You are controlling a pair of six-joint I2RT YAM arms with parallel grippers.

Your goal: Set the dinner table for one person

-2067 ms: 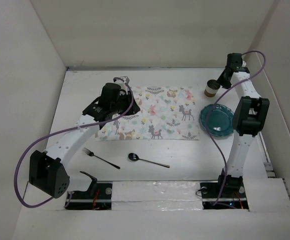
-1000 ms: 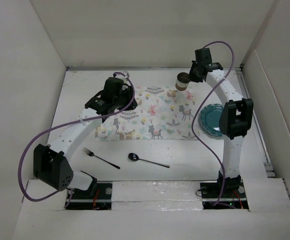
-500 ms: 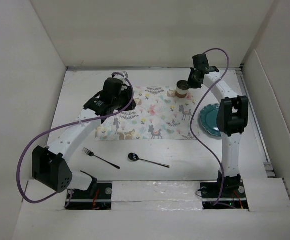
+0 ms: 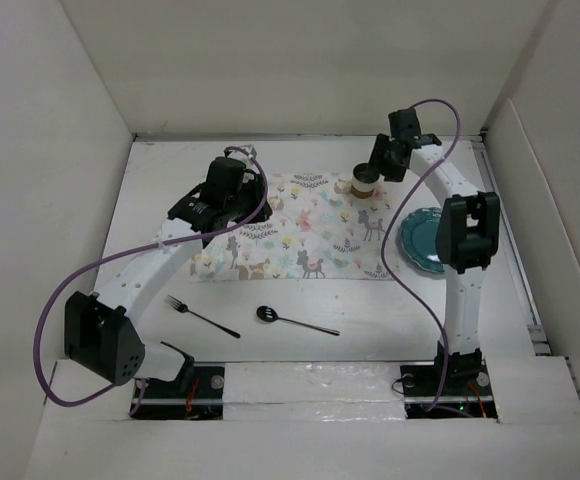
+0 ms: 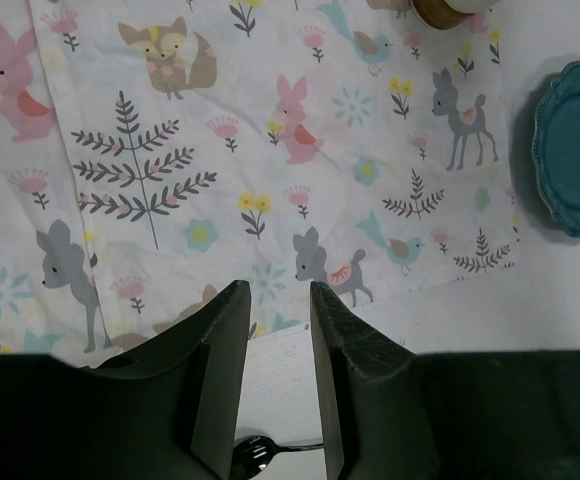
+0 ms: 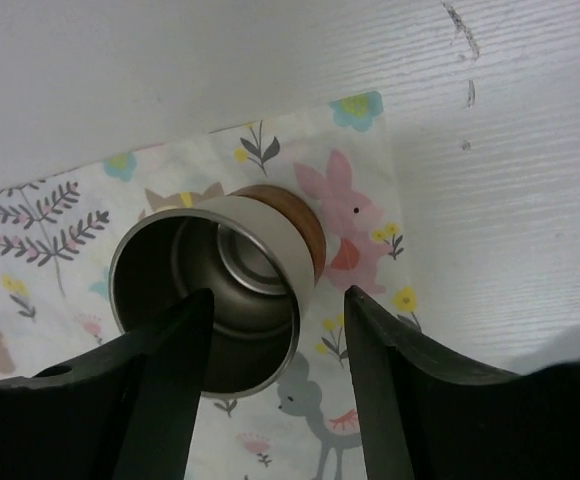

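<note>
Dinner table [image 4: 370,310], near far edge: cup [image 6: 220,290] upright on mat [image 4: 310,230], straddled by wide right gripper [image 6: 278,300]. Raise straight up, clear of rim; left gripper [image 5: 275,290] narrow, empty.

White arms [image 4: 155,265], black joints [image 4: 98,340], purple cables [image 4: 37,345]

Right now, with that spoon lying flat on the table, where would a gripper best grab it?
The spoon lies flat on the table, bowl left, handle running right. Probably best: pinch the thin handle about midway, coming straight down from above, one finger each side. Lying flat, it offers no side grip, and the straight handle is narrower than the bowl.
</note>
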